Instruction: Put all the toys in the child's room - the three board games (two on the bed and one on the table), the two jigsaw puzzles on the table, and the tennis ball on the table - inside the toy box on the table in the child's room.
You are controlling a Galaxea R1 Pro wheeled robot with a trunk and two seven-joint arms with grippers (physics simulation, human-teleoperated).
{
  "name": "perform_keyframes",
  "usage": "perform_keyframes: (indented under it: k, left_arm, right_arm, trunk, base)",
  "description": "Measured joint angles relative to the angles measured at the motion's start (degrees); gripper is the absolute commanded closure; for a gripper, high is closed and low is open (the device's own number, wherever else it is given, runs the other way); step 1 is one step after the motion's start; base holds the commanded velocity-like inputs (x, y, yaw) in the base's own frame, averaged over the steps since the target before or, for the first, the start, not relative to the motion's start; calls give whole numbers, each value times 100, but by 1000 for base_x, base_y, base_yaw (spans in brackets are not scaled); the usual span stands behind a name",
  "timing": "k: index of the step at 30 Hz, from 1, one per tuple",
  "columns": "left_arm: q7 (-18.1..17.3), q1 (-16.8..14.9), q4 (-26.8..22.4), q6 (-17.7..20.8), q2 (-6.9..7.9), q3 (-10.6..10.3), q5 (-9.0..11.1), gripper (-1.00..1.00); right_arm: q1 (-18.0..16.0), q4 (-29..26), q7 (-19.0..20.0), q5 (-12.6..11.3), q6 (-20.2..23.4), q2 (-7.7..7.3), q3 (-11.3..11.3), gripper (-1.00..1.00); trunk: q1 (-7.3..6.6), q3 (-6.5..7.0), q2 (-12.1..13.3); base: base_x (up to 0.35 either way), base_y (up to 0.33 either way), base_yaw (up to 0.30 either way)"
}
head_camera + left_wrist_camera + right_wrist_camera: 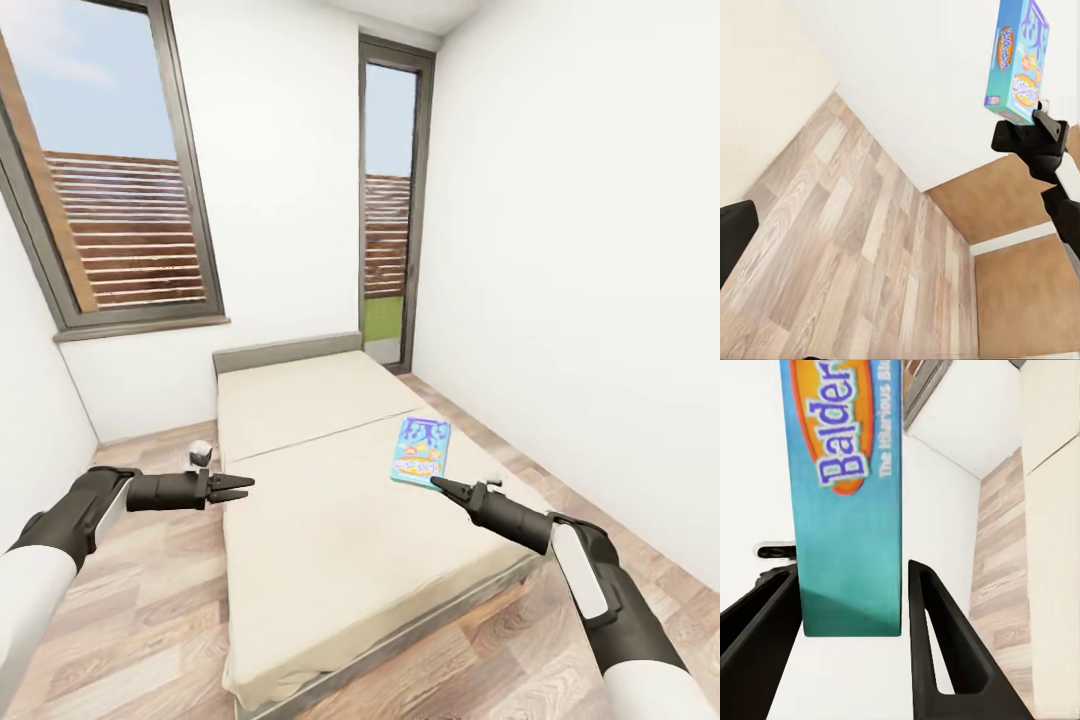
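Head view: your blue board game (pixel 421 452) is held up off the bed (pixel 330 520), in your right gripper (pixel 438 485). Left gripper (pixel 240 487): open, empty, over the bed's edge.
Right wrist view: fingers (pixel 941 645) apart, straddling the box's near end (pixel 847 502), clamped on it.

A narrow blue board game (pixel 421 452) is held above the beige bed (pixel 300 500), near its right edge; its lid shows purple lettering.

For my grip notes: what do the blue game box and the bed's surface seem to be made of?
The blue board game looks like printed cardboard with a smooth finish: sharp edges, flat coloured artwork. The bed top seems matte beige fabric over soft padding, judging by its rounded edges; a render leaves this uncertain.
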Motion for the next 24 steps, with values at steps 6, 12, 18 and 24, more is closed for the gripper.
perform_keyframes:
  k: [6,12,18,24]
  left_arm:
    - [-16,0,0,-72,-6,0,7,-100]
    - [-22,2,-1,-227,-8,0,8,-100]
    - [-19,2,-1,-239,-8,5,14,-100]
    - [-7,2,-2,-240,-10,3,10,-100]
  right_arm:
    - [91,0,293,28,-99,-6,-8,100]
    - [104,1,341,26,-117,-64,-9,100]
    - [109,1,346,18,-119,-77,-9,100]
    - [110,3,350,20,-117,-77,-9,100]
  trunk:
    - [0,15,-1]
    - [-2,33,-1]
    - [-2,57,-1]
    - [-1,74,0]
  base:
    - [36,-24,-287]
    - [193,-179,-271]
    - [218,-209,-208]
    - [174,-170,-115]
